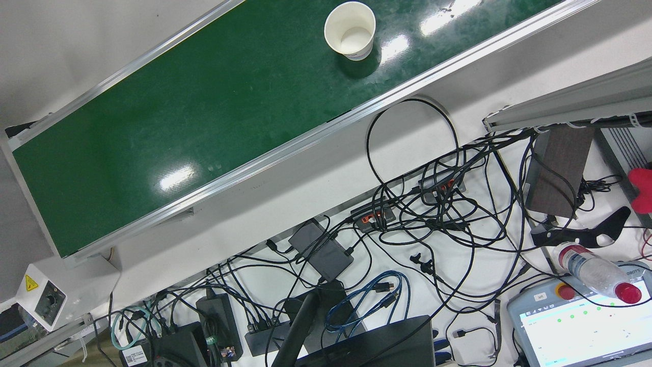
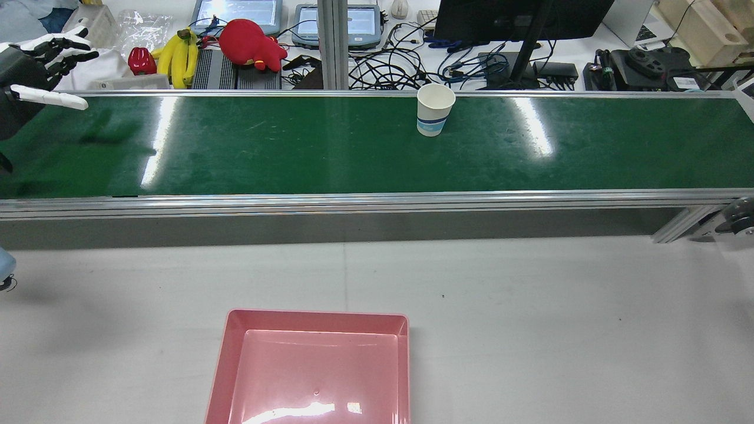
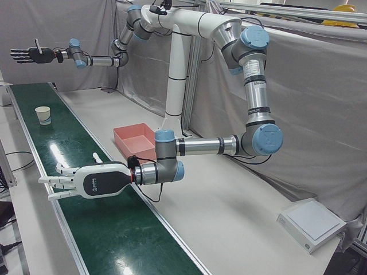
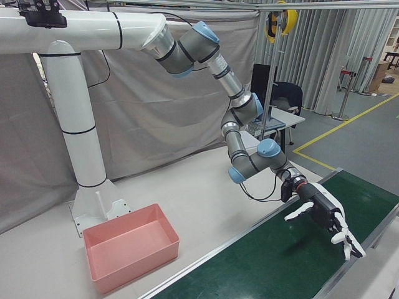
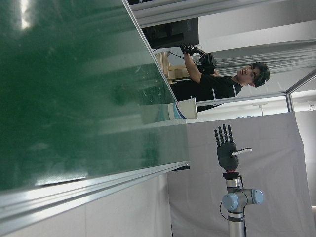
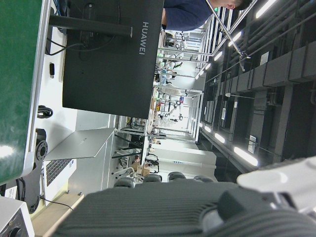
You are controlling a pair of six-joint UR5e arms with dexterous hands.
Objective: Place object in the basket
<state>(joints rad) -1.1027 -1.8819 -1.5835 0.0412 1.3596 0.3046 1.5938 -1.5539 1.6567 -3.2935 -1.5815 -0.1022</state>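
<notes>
A white paper cup (image 2: 435,109) with a blue band stands upright on the green conveyor belt (image 2: 294,147), near its far edge and right of the middle; it also shows from above (image 1: 350,29) and far down the belt (image 3: 42,114). The pink basket (image 2: 227,353) lies on the white table in front of the belt, with nothing in it. My left hand (image 2: 41,59) hovers open over the belt's left end, fingers spread (image 3: 92,180) (image 4: 324,215), far from the cup. Beyond the cup, my right hand (image 5: 226,154) is raised high, open and holding nothing (image 3: 31,55).
The operators' desk beyond the belt carries tangled cables (image 1: 433,214), a monitor (image 2: 518,17), bananas (image 2: 177,53), a red plush toy (image 2: 250,42) and tablets. A person (image 5: 217,84) stands behind it. The white pedestal (image 3: 175,86) rises behind the basket.
</notes>
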